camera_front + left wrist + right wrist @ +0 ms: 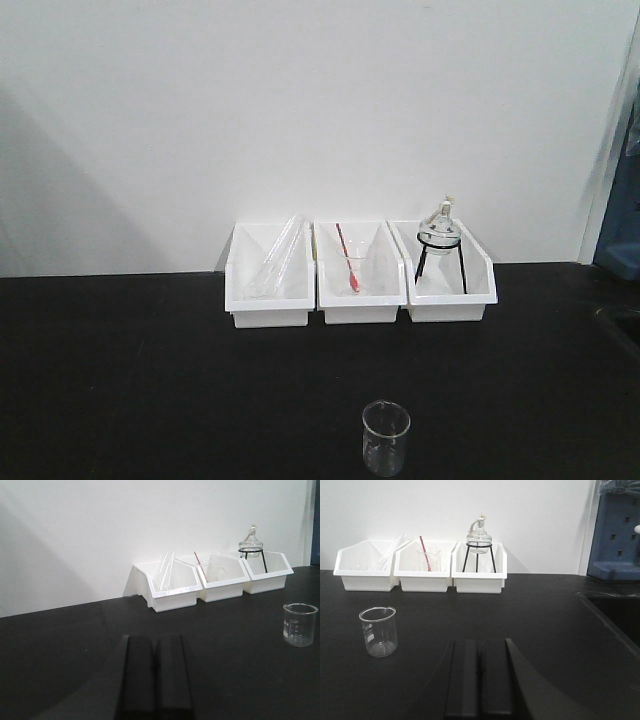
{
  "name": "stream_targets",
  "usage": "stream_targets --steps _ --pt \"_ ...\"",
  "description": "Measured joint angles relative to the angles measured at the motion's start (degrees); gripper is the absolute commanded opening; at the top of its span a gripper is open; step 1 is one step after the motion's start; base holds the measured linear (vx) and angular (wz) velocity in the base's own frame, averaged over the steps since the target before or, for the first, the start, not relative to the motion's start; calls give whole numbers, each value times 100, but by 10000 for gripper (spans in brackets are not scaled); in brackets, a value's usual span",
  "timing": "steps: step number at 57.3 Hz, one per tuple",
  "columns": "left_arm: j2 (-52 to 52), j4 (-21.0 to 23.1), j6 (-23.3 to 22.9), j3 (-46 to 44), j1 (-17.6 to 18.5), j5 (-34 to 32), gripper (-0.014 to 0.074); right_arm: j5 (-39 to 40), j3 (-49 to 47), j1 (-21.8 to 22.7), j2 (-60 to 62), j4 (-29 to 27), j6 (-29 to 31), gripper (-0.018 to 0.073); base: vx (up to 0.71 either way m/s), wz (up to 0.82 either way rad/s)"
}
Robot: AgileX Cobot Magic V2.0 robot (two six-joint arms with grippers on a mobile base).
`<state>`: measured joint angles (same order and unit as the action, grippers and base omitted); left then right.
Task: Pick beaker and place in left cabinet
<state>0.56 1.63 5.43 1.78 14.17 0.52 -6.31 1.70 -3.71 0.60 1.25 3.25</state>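
Note:
The beaker (386,437) is small clear glass with a flared rim and stands upright on the black table near the front edge. It shows at the right of the left wrist view (300,624) and at the left of the right wrist view (379,631). My left gripper (155,639) is shut and empty, raised above the table, well left of the beaker. My right gripper (480,642) is also shut and empty, to the right of the beaker. Neither gripper shows in the front view. The left cabinet is out of view.
Three white bins stand against the wall: one holding a long glass tube (276,256), one holding a red-handled tool and small glass (352,266), one holding a round flask on a black tripod (439,240). A blue rack (617,535) and a sink edge (610,605) lie at the right.

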Motion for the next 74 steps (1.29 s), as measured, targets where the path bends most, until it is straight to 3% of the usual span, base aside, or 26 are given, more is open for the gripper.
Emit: stream_targets --steps 22,33,44,57,74 --pt "0 0 0 0 0 0 1 737 -17 0 0 0 0 -6 0 0" --pt "0 0 0 0 0 0 1 631 -674 0 -144 -49 -93 -6 0 0" --pt "0 0 0 0 0 0 1 631 -1815 0 -1382 -65 250 -6 0 0" --pt "0 0 0 0 0 0 1 1165 -2961 0 -3477 -125 465 -6 0 0" --pt "0 0 0 0 0 0 1 2048 -3160 0 -4760 -125 492 13 0 0"
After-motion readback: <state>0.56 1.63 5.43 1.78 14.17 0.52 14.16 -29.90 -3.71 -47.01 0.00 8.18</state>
